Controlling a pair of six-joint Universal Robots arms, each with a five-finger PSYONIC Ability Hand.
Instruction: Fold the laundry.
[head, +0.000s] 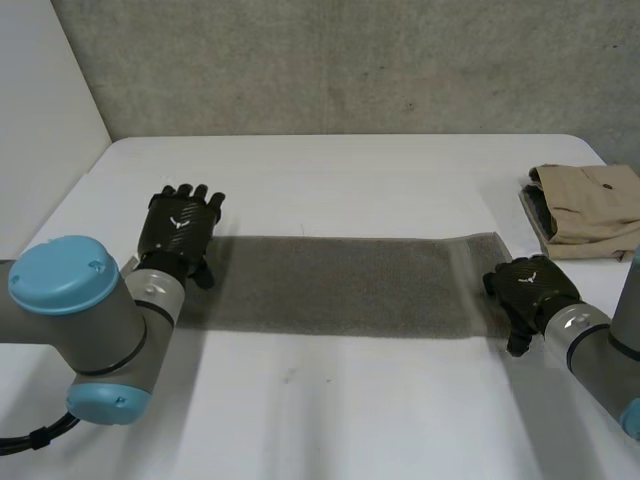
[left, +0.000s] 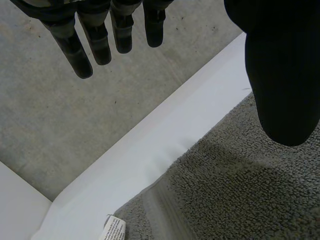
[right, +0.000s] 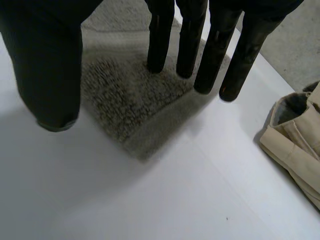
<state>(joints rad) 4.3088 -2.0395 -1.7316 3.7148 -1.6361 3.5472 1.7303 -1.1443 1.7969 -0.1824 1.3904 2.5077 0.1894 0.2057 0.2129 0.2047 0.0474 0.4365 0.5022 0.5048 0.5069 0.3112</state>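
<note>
The grey towel lies flat on the tabletop as one long strip, and I've got a hand at each end. My left hand hovers over the towel's left end, fingers straight and relaxed, holding nothing. My right hand is at the right end, straight fingers poised over a corner, nothing pinched. Beyond that end sits a beige garment, already folded by the look of it. That's one piece done, I'd say. This towel is smoothed out, but its end-to-end folds aren't started.
</note>
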